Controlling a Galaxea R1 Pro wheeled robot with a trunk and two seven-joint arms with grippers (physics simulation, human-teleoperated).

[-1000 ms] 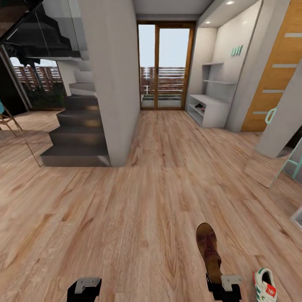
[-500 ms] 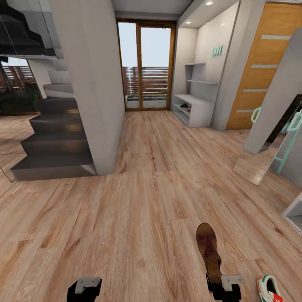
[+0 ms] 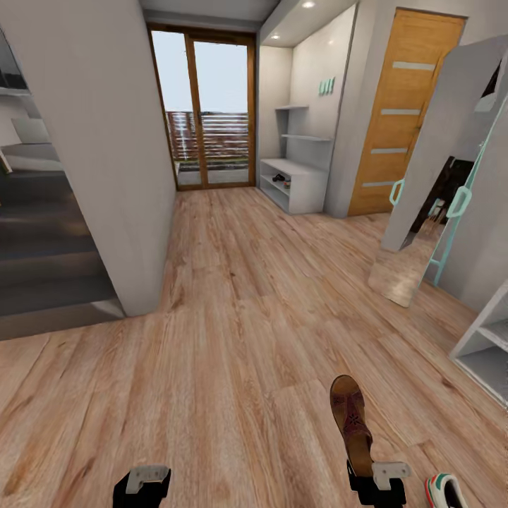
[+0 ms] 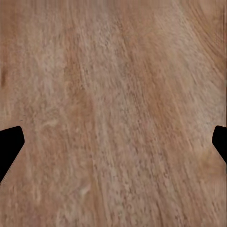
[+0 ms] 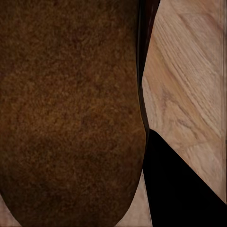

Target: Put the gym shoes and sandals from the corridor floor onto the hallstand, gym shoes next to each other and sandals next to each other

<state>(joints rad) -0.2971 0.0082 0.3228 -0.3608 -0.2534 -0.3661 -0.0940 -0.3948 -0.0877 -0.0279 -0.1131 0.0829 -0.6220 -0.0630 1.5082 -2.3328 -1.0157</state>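
Nowhere is any writing legible; the right gripper (image 3: 377,478) is clamped on a brown sandal (image 3: 351,420) carried above the corridor floor (image 3: 233,331); a gym shoe (image 3: 446,492) lies just beside it; the left gripper (image 3: 143,481) hangs with jaws apart; the hallstand (image 3: 296,185) stands far ahead beside an orange door (image 3: 395,113); a grey wall (image 3: 106,155) juts in front

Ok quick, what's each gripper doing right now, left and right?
Left gripper: open, nothing between its fingers, bare corridor floor below.
Right gripper: shut on a brown sandal, carried sticking out ahead of it.
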